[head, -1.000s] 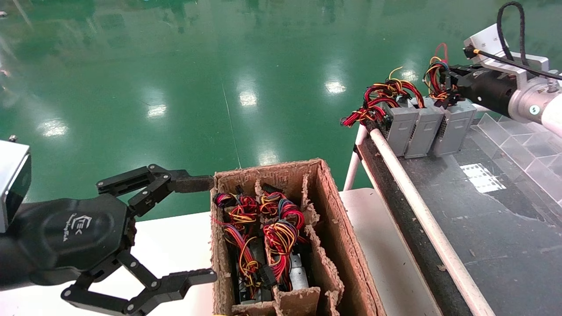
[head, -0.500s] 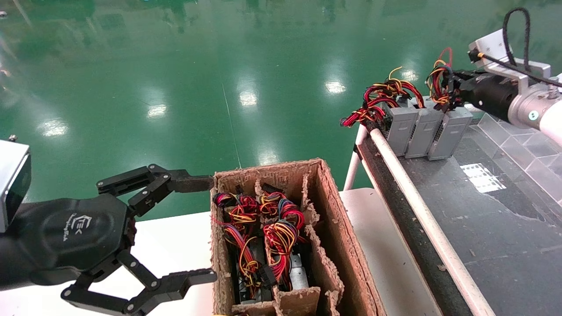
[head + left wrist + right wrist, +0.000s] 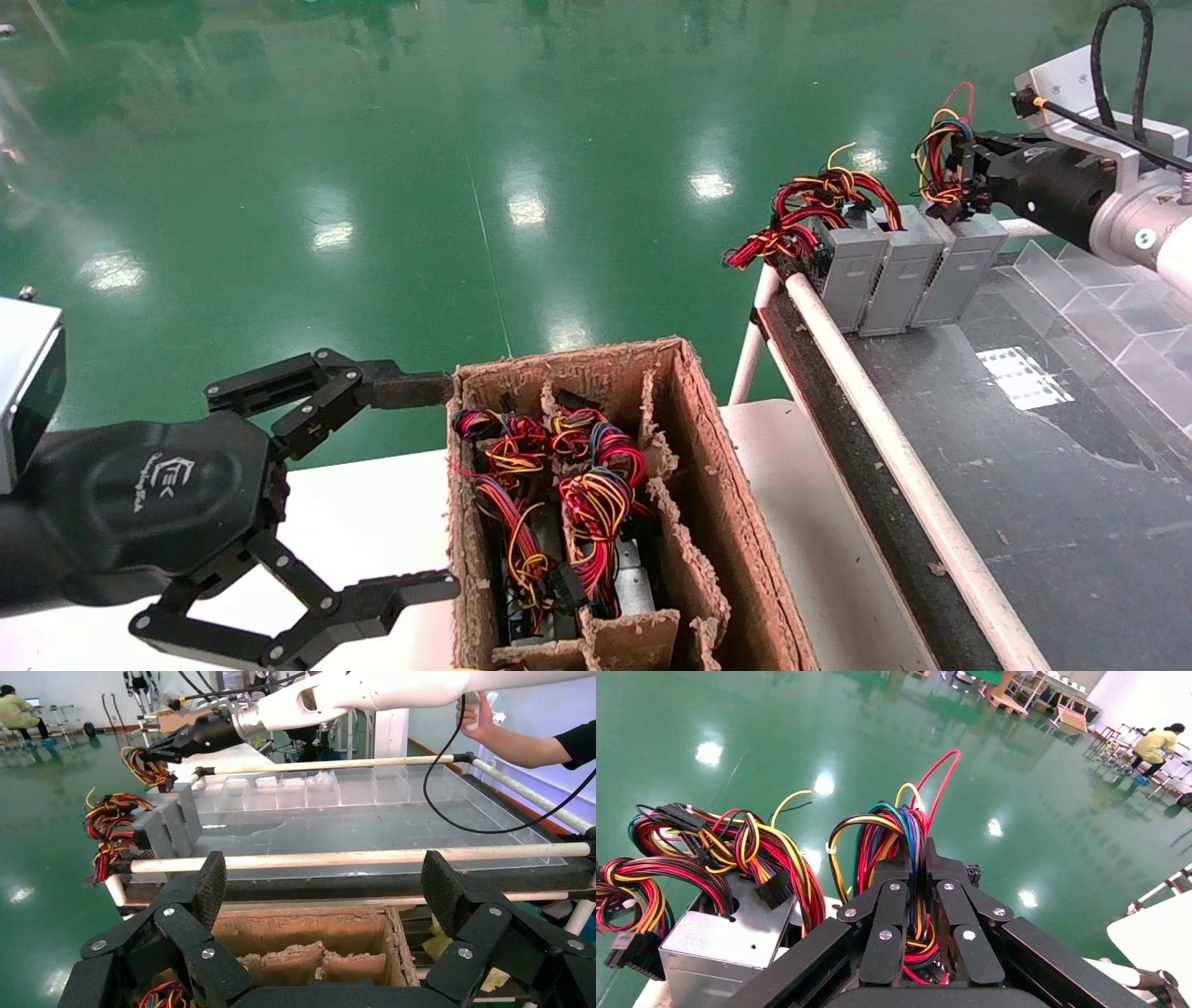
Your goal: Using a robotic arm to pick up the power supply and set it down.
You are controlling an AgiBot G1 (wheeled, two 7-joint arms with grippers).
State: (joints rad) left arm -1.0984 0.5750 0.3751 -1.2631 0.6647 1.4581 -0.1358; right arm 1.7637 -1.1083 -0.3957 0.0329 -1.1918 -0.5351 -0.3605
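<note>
Black linkage fingers of the right gripper (image 3: 918,881) press together on the looped wire bundle (image 3: 898,839) of the power supply (image 3: 964,266); we see red, yellow, orange, blue and black strands rising between them. Directly below the fingertips in the head view, that grey box stands on the dark table (image 3: 1071,485) at its far corner, touching the second of two like grey boxes (image 3: 875,270) on its left. Their red, black and yellow wires (image 3: 805,219) spill over the table edge beside a white rail (image 3: 885,438). Clear plastic dividers (image 3: 1108,317) lie under the wrist.

Well apart, the left gripper (image 3: 419,489) hovers with its fingers spread wide, just beside the near-left wall of a torn cardboard box (image 3: 708,485). We note more wired units (image 3: 568,522) standing in its compartments.
</note>
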